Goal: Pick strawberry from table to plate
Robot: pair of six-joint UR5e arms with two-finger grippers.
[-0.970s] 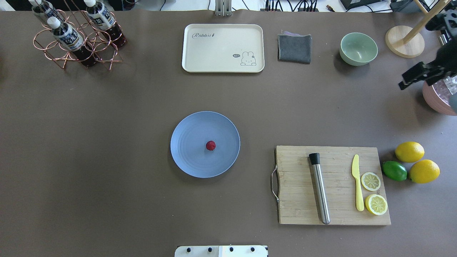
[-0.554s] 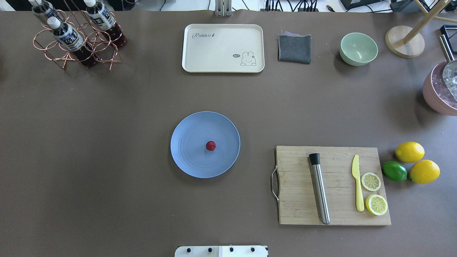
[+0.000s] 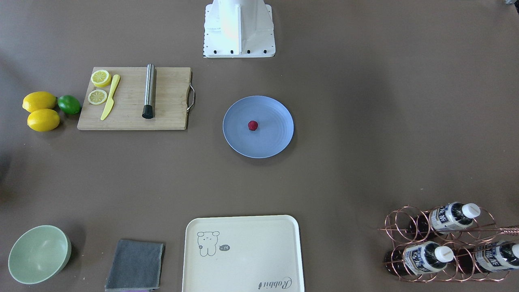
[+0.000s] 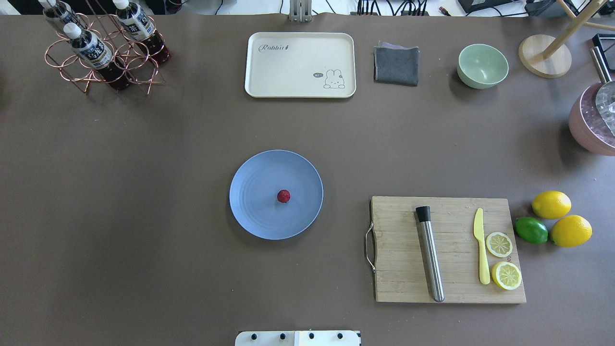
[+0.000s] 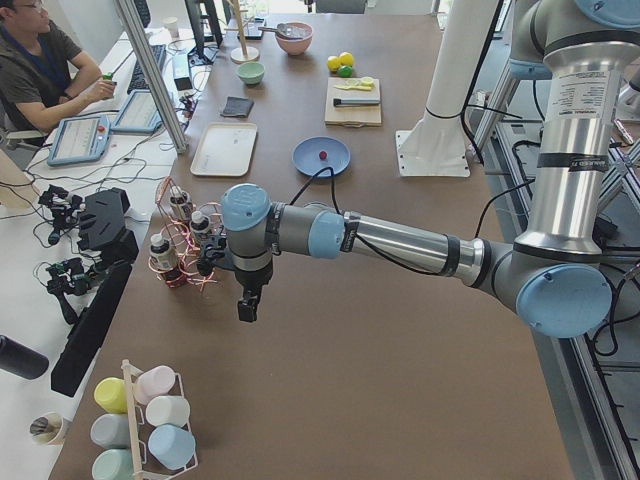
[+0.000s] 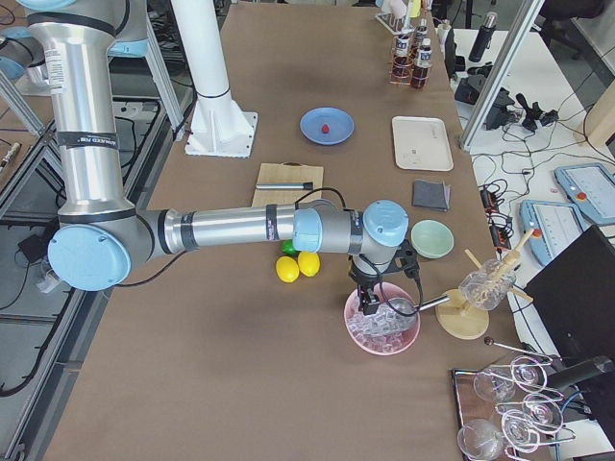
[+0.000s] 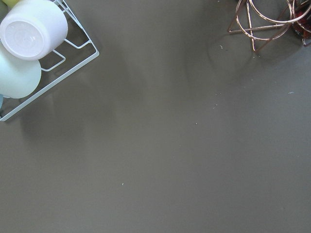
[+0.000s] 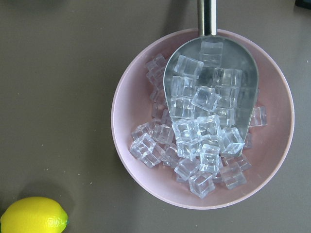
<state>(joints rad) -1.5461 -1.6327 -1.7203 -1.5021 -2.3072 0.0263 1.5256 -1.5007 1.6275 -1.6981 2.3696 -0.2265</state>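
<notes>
At the centre of the blue plate (image 4: 254,211) I see the strawberry (image 4: 283,196), well apart from the left gripper (image 5: 245,311) and right gripper (image 6: 368,306), whose grip I cannot judge.

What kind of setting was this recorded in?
Probably a robotics lab with a staged drinks-prep brown table: a grey-and-blue robot arm, a seated person beside touchscreen pendants, and props such as a pink bowl of clear ice cubes.

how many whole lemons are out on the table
2. The far lemon and the near lemon lie beside the lime, right of the cutting board in the overhead view. None looks hidden.
</notes>
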